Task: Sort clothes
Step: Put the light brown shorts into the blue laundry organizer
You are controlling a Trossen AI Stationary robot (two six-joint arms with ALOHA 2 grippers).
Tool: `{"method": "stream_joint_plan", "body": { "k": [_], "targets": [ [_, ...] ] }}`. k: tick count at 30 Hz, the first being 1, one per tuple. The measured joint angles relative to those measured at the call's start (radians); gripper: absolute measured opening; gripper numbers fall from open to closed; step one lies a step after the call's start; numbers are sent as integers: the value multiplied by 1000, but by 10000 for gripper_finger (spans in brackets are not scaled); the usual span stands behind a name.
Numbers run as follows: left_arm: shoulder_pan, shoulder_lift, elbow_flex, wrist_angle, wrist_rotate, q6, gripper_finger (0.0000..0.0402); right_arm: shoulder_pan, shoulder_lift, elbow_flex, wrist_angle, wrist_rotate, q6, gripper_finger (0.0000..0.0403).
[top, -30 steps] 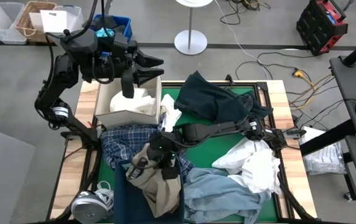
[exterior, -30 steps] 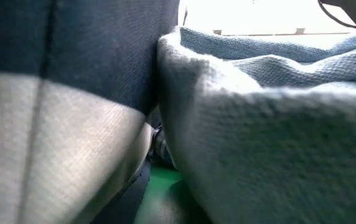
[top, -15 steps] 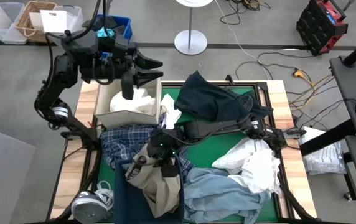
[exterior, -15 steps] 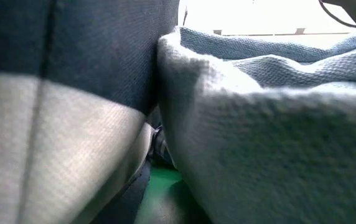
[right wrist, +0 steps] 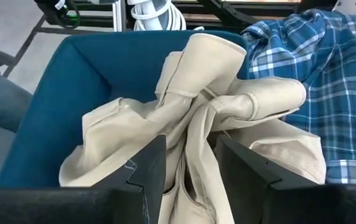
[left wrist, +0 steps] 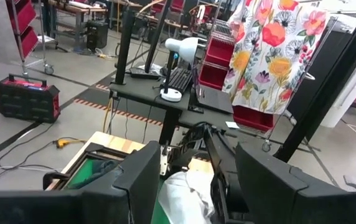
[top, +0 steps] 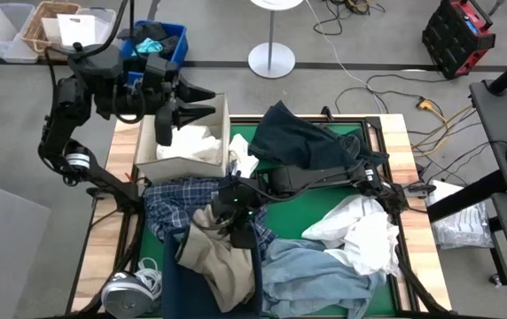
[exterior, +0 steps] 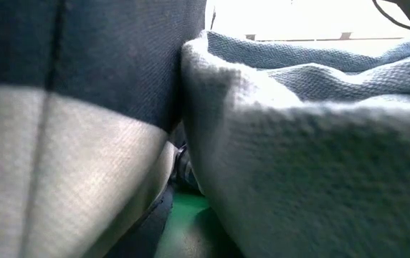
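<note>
My right gripper (top: 236, 215) reaches across the green mat to its near left and is shut on the tan trousers (right wrist: 196, 118), which drape over a dark blue bin (right wrist: 53, 93). A blue-white plaid shirt (top: 178, 197) lies beside them. My left gripper (top: 198, 102) hovers open over the white box (top: 147, 151) that holds white shirts (top: 196, 142). A dark navy piece (top: 302, 142) lies at the far side of the mat. Light blue denim (top: 311, 270) and more white shirts (top: 364, 235) lie to the right. Cloth fills the low view. My right gripper pinches a bunched fold of the tan trousers (right wrist: 193, 155) between its two fingers, several layers thick. The fingers slant down from the table's right. The rest of the trousers spreads out beyond the fingers and rests on the blue bin's rim and inside it.
A blue crate (top: 169, 35) with a black and teal bundle, a wicker basket (top: 45, 25) and clear tubs stand beyond the far left corner. A coil of white cable (top: 134, 283) lies at the near left corner. The mat's raised frame (top: 386, 133) edges the pile.
My left gripper has drawn back toward the table's left edge, still open above the white box. The tan trousers in my right gripper have sunk and spread flatter over the blue bin.
</note>
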Motion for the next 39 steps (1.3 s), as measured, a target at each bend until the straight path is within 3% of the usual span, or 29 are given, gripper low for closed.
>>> {"method": "stream_joint_plan", "body": {
  "k": [10,18,23,27,31,34,39],
  "targets": [
    [0,-14,0,-54,0,0,187,14,-55,0,-27,26,-31,125],
    [-5,-25,0,-255,7,-39,187,18,-101,-1,-99,32,-44,112],
    [-53,-30,0,-352,8,-62,182,18,-148,-2,-214,157,-56,93],
    [-161,-24,0,-375,3,-53,158,1,-212,-1,-310,259,-58,66],
    [-277,-17,-1,-394,-12,-18,126,-35,-270,-4,-376,285,-67,34],
    [-350,-9,-2,-435,-109,11,100,-72,-312,-4,-391,287,-100,14],
    [-403,24,-5,-503,-258,-13,32,-133,-365,-8,-409,288,-171,12]
  ]
}}
